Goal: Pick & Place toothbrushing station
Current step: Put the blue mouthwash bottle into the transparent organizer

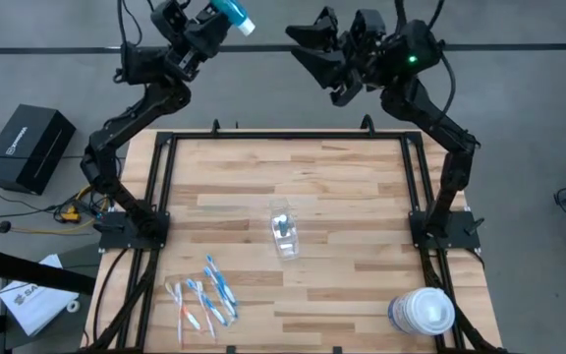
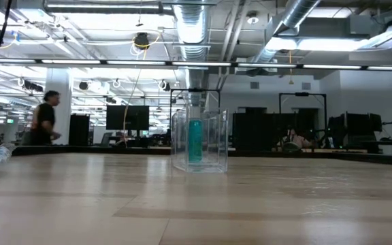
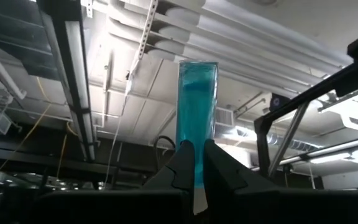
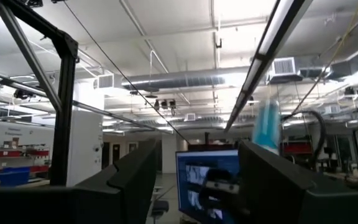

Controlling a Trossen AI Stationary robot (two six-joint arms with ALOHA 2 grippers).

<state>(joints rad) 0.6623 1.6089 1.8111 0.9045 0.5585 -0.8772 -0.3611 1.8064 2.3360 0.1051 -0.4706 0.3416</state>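
My left gripper (image 1: 214, 22) is raised beyond the table's far edge and is shut on a small teal tube (image 3: 196, 106), which also shows in the high view (image 1: 234, 14). A clear plastic cup (image 1: 283, 234) stands upright at the table's middle with a second teal tube (image 2: 194, 141) standing inside it. Several blue, white and orange toothbrushes (image 1: 204, 295) lie flat near the table's near left. My right gripper (image 1: 310, 41) is open and empty, raised beyond the far edge to the right of the left one; it also shows in its own wrist view (image 4: 197, 168). My left gripper pinches the teal tube between its two fingers (image 3: 182, 165) near the tube's lower end (image 3: 197, 177). Most of the tube sticks out past the fingertips, in line with them. The tube is lifted clear, high above the table.
A big round white-lidded tub (image 1: 425, 313) stands at the table's near right corner. A black frame (image 1: 283, 138) borders the wooden table. A black box (image 1: 28, 146) sits on the floor to the left. A person (image 2: 44, 119) stands in the room behind.
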